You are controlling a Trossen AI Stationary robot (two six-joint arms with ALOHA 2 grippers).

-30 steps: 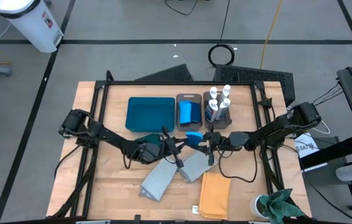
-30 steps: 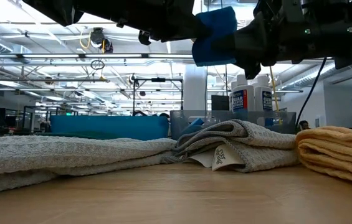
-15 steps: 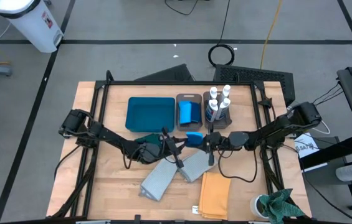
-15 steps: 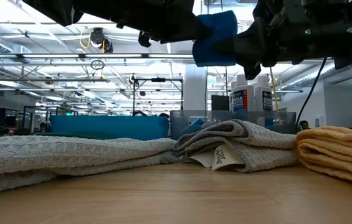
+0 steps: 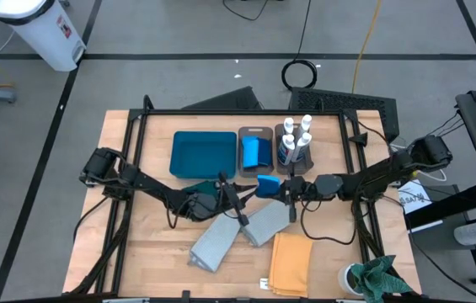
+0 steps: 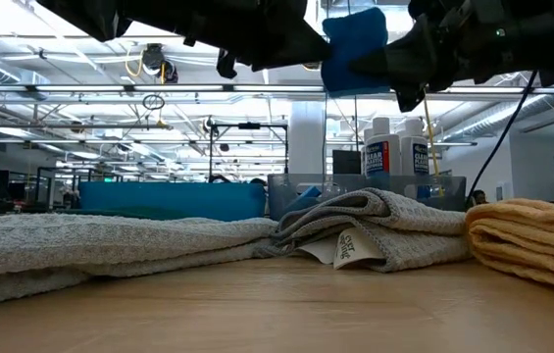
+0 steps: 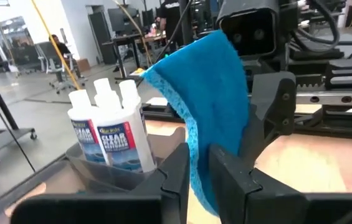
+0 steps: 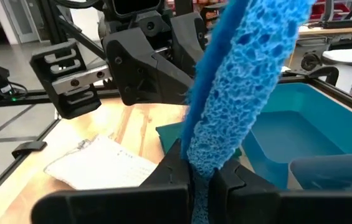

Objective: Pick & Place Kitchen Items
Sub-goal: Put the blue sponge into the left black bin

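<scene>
Above the wooden bench, just in front of the grey-brown bin that holds another sponge, the right hand is clenched on a small blue rectangular sponge. The right wrist view shows its fingers pinching the porous edge. The left wrist view shows the left hand parted around the sponge, whether touching I cannot tell, with white blue-labelled bottles beyond.

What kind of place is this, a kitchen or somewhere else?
Probably a robotics lab or workshop, not a kitchen: exposed ceiling trusses, desks and office chairs behind, and cables on a bare floor around the wooden table.
</scene>
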